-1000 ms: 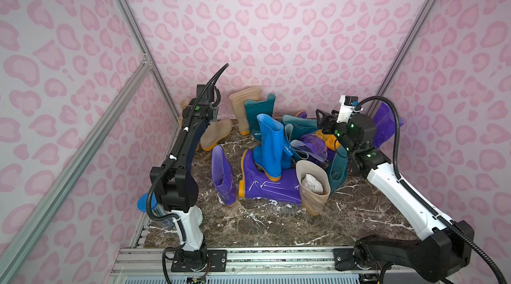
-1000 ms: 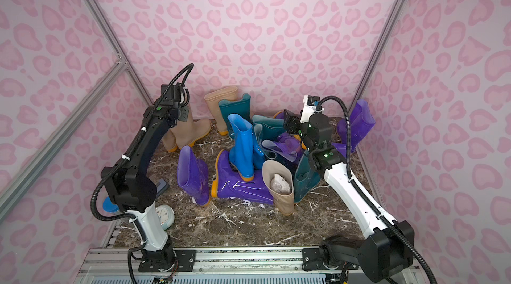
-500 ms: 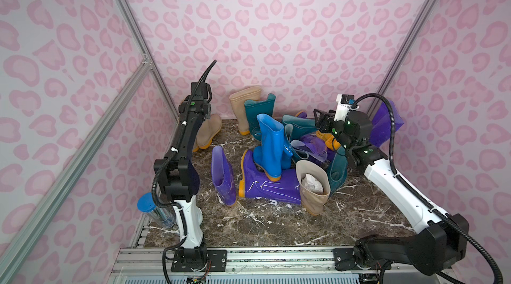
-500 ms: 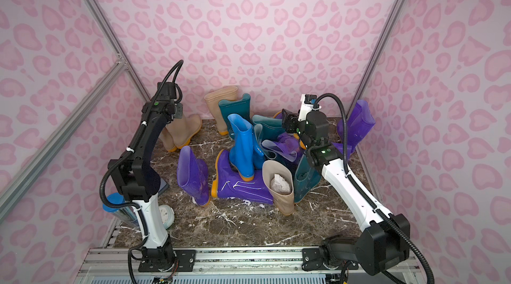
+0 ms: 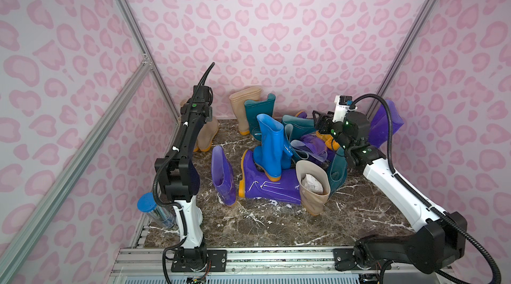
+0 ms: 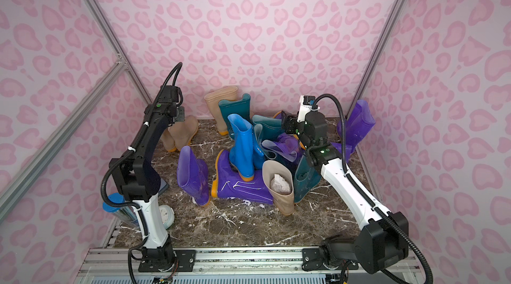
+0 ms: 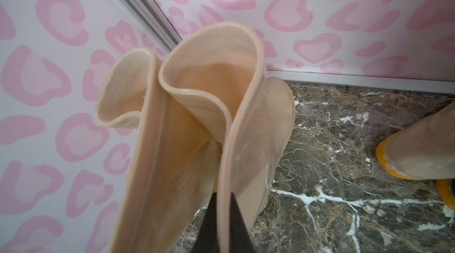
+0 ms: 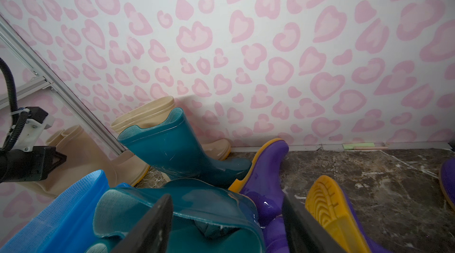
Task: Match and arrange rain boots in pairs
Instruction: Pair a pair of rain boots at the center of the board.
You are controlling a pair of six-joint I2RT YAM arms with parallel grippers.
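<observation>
With the left gripper (image 7: 222,198) pinched shut on the cuff of a beige boot (image 7: 248,121), upright against its beige mate (image 7: 128,91) in the far left corner, settle the sole flat on the marble table (image 7: 344,165), toes matching, before letting go. With the right gripper (image 8: 226,201) spread wide over a lying teal boot (image 8: 123,205) in the middle heap, take one cuff wall only and lift slowly, sparing the purple boot (image 8: 266,178) beside it

2 black-and-white arms (image 5: 182,141), ribbed black cables (image 5: 206,74)
</observation>
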